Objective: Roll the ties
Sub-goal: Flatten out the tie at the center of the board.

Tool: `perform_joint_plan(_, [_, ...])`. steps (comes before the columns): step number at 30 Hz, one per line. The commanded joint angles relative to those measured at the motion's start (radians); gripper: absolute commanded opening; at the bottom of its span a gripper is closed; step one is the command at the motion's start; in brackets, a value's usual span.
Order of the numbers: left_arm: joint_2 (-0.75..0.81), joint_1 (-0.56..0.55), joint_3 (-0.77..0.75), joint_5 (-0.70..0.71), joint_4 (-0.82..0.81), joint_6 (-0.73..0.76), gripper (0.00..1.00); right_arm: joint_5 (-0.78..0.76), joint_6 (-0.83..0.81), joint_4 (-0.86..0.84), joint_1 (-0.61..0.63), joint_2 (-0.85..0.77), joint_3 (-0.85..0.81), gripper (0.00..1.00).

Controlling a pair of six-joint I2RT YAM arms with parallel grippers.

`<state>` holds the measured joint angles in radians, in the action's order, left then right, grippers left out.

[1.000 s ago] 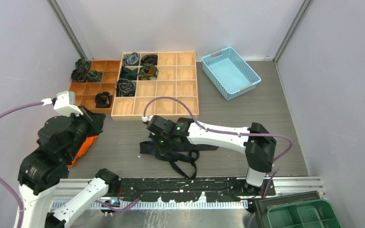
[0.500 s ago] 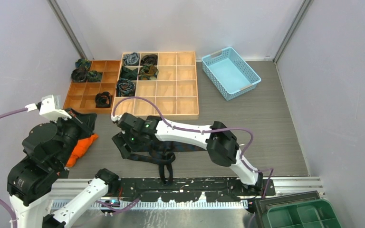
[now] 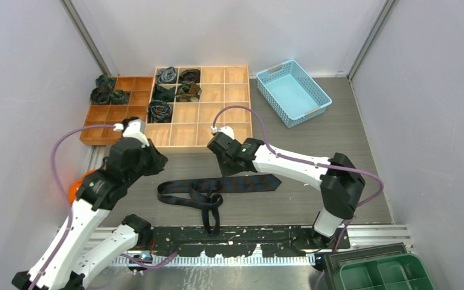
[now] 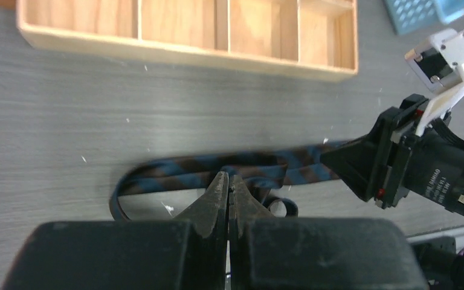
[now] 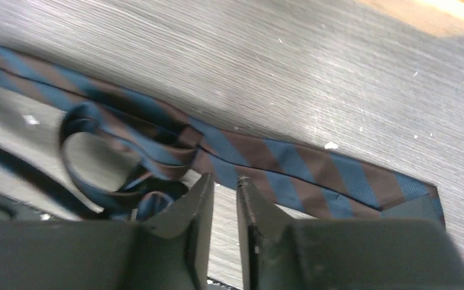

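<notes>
A blue-and-brown striped tie (image 3: 241,183) lies flat on the grey table, its left end folded back and a narrow loop (image 3: 211,216) trailing toward the near edge. It also shows in the left wrist view (image 4: 278,168) and the right wrist view (image 5: 314,172). My left gripper (image 3: 156,162) is shut and empty, its tips (image 4: 228,179) well above the tie's folded part. My right gripper (image 3: 234,171) hovers over the tie's middle, its jaws (image 5: 223,181) a narrow gap apart with nothing between them. Several rolled ties (image 3: 160,112) sit in the wooden trays.
Two wooden compartment trays (image 3: 223,115) (image 3: 106,115) stand behind the tie, their near edge in the left wrist view (image 4: 181,53). A light blue basket (image 3: 293,92) is at back right. An orange object (image 3: 74,188) lies at the left, a green bin (image 3: 380,273) at near right.
My right gripper dragged the tie leftward, let it go and moved back right. My left arm swung in from the far left to the tie's left part.
</notes>
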<state>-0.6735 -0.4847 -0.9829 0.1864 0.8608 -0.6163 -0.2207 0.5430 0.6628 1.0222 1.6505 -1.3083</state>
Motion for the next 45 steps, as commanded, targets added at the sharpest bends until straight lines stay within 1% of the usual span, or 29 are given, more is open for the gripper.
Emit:
perform_joint_plan(1, [-0.028,-0.003,0.065,-0.084,-0.136,-0.04,0.0,-0.053,0.059,-0.029,-0.005,0.082,0.049,0.22])
perform_joint_plan(3, [-0.035,-0.003,0.101,-0.09,-0.145,-0.054,0.0,-0.059,0.064,-0.034,-0.023,0.121,0.044,0.17])
perform_joint_plan(5, [-0.042,-0.003,0.143,-0.131,-0.175,-0.073,0.0,-0.041,0.074,-0.032,-0.044,0.156,0.042,0.1])
perform_joint_plan(7, [-0.051,-0.005,0.181,-0.158,-0.204,-0.097,0.0,-0.03,0.085,-0.024,-0.056,0.175,0.051,0.06])
perform_joint_plan(10, [-0.065,-0.014,0.223,-0.167,-0.236,-0.106,0.0,-0.036,0.104,-0.009,-0.076,0.174,0.089,0.06])
perform_joint_plan(12, [-0.083,-0.018,0.236,-0.165,-0.256,-0.102,0.0,-0.037,0.118,0.019,-0.112,0.178,0.115,0.06])
perform_joint_plan(18, [-0.166,-0.041,0.233,-0.181,-0.315,-0.094,0.0,-0.052,0.107,0.07,-0.294,0.163,0.189,0.06])
perform_joint_plan(22, [-0.229,-0.111,0.194,-0.169,-0.339,-0.087,0.0,-0.056,0.049,0.1,-0.413,0.156,0.165,0.06])
perform_joint_plan(25, [-0.291,-0.213,0.134,-0.144,-0.368,-0.065,0.01,-0.043,0.018,0.107,-0.433,0.171,0.125,0.07])
perform_joint_plan(27, [-0.35,-0.314,0.082,-0.063,-0.369,-0.052,0.04,-0.015,0.009,0.095,-0.433,0.177,0.108,0.1])
perform_joint_plan(29, [-0.433,-0.419,0.015,0.042,-0.336,-0.032,0.09,0.008,0.001,0.087,-0.433,0.185,0.09,0.16])
perform_joint_plan(31, [-0.534,-0.522,-0.066,0.17,-0.271,-0.015,0.12,0.031,-0.01,0.084,-0.436,0.194,0.073,0.3])
perform_joint_plan(32, [-0.588,-0.564,-0.105,0.233,-0.237,-0.011,0.13,0.039,-0.014,0.081,-0.436,0.196,0.067,0.35])
perform_joint_plan(34, [-0.681,-0.628,-0.165,0.324,-0.197,-0.001,0.15,0.067,-0.022,0.066,-0.441,0.195,0.066,0.43])
perform_joint_plan(35, [-0.717,-0.65,-0.181,0.368,-0.186,-0.008,0.16,0.084,-0.024,0.059,-0.445,0.195,0.067,0.45])
perform_joint_plan(36, [-0.741,-0.662,-0.185,0.393,-0.187,-0.011,0.2,0.098,-0.025,0.054,-0.45,0.194,0.068,0.45])
perform_joint_plan(38, [-0.772,-0.668,-0.174,0.422,-0.206,-0.016,0.28,0.12,-0.029,0.046,-0.458,0.198,0.071,0.45])
perform_joint_plan(41, [-0.781,-0.674,-0.163,0.412,-0.194,-0.021,0.33,0.136,-0.031,0.036,-0.471,0.199,0.079,0.46])
perform_joint_plan(42, [-0.771,-0.681,-0.158,0.41,-0.187,-0.024,0.37,0.142,-0.032,0.033,-0.474,0.2,0.081,0.5])
perform_joint_plan(44, [-0.756,-0.701,-0.138,0.383,-0.188,-0.022,0.52,0.154,-0.04,0.029,-0.483,0.207,0.077,0.52])
perform_joint_plan(45, [-0.751,-0.702,-0.124,0.354,-0.203,-0.018,0.55,0.158,-0.044,0.028,-0.484,0.212,0.077,0.55])
